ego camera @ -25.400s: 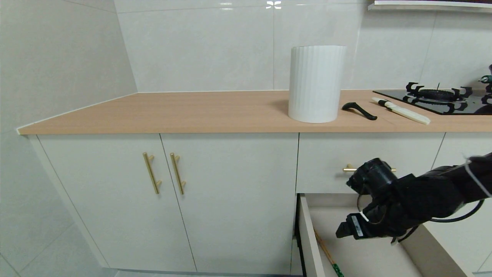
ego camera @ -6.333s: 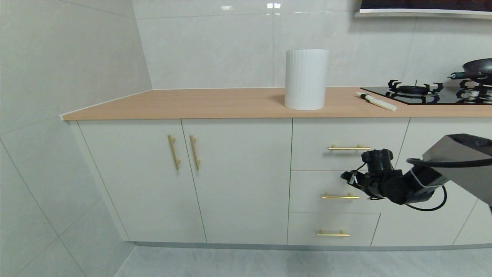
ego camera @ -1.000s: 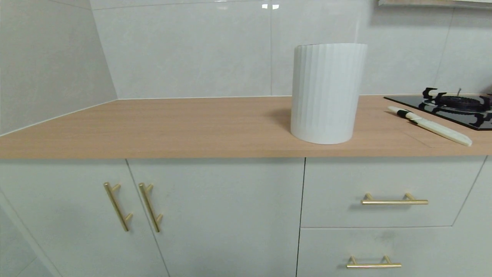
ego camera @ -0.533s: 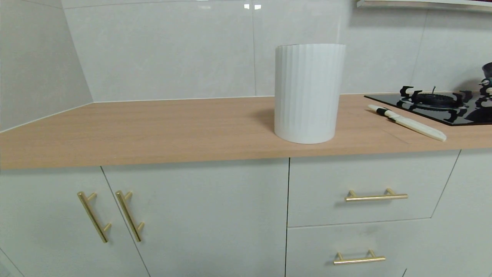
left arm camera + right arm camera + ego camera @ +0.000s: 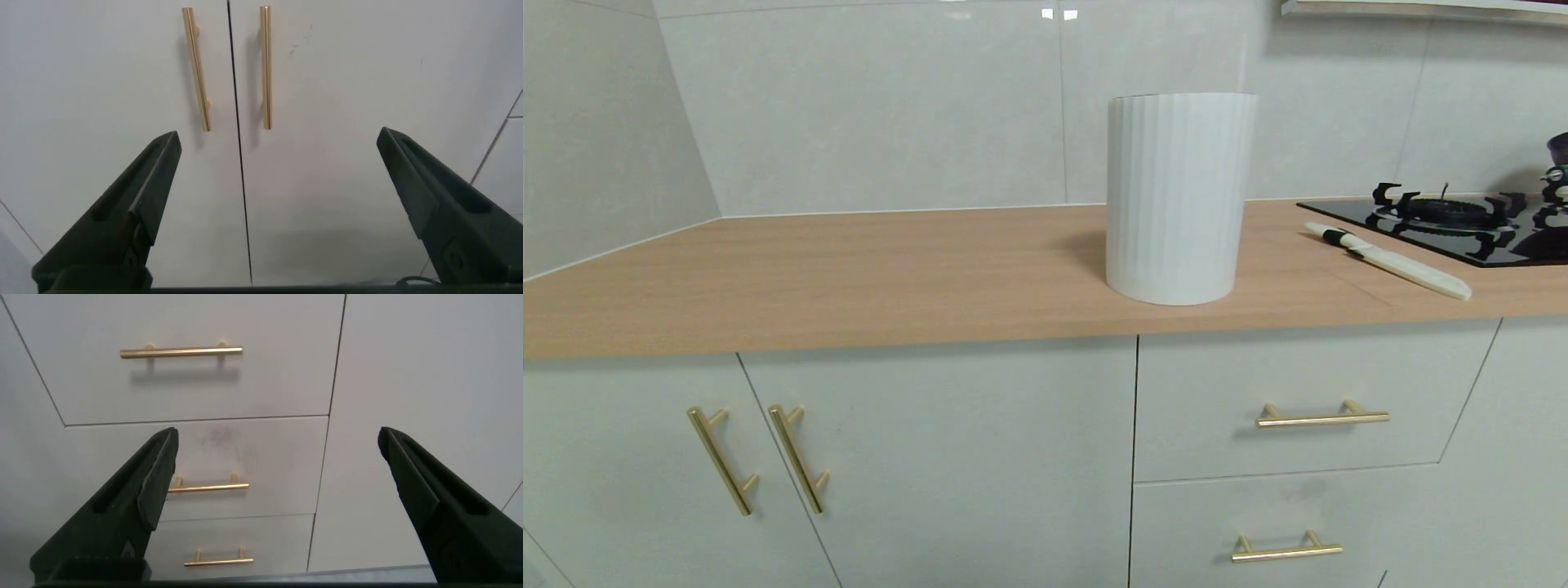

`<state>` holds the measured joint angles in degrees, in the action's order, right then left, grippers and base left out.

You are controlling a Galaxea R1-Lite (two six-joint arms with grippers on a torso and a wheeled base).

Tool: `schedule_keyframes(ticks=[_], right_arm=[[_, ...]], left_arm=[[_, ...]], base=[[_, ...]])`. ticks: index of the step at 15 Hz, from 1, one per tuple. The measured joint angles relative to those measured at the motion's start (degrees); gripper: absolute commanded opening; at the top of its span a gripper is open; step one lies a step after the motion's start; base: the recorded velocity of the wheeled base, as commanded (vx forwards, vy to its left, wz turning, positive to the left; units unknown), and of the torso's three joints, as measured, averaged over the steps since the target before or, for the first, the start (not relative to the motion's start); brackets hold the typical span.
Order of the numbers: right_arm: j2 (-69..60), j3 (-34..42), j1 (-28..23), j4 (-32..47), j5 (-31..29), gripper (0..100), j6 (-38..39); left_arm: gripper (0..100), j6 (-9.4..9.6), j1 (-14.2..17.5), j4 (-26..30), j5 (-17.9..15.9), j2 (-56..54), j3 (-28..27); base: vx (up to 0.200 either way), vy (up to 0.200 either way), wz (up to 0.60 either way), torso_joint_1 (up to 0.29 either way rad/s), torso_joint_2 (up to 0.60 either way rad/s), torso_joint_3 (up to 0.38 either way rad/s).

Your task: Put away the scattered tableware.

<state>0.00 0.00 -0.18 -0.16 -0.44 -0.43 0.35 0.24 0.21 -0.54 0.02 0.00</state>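
A white knife (image 5: 1388,261) with a black band on its handle lies on the wooden counter (image 5: 849,278), right of a tall white ribbed cylinder container (image 5: 1176,196) and just in front of the black stove (image 5: 1462,220). My left gripper (image 5: 274,175) is open with nothing between its fingers, facing the two cupboard doors with gold handles (image 5: 231,69). My right gripper (image 5: 274,469) is open and holds nothing, facing the shut drawers with gold handles (image 5: 181,352).
The counter's left part runs into a tiled corner. Below the counter are two cupboard doors (image 5: 768,465) and shut drawers (image 5: 1307,400). A dark pan's edge (image 5: 1556,155) shows over the stove at the far right.
The head view shifted between one second and half a second ago, so the container and knife sit further left in the picture. Since then nothing on the counter has moved.
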Motion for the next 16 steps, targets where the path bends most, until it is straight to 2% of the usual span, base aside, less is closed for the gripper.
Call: schedule_keyframes(ticks=[7, 14, 16], right_arm=[[0.0, 0.0, 0.0, 0.0, 0.0, 100, 0.0], [0.0, 0.0, 0.1, 0.0, 0.0, 100, 0.0], [0.0, 0.0, 0.0, 0.0, 0.0, 100, 0.0]], left_arm=[[100, -0.02, 0.0, 0.0, 0.0, 0.0, 0.0], [100, -0.11, 0.0, 0.0, 0.0, 0.0, 0.0], [100, -0.13, 0.0, 0.0, 0.0, 0.0, 0.0]], base=[[0.000, -0.200, 0.00, 0.003, 0.00, 0.003], [0.000, 0.000, 0.00, 0.000, 0.00, 0.000], [0.200, 0.000, 0.00, 0.000, 0.00, 0.000]])
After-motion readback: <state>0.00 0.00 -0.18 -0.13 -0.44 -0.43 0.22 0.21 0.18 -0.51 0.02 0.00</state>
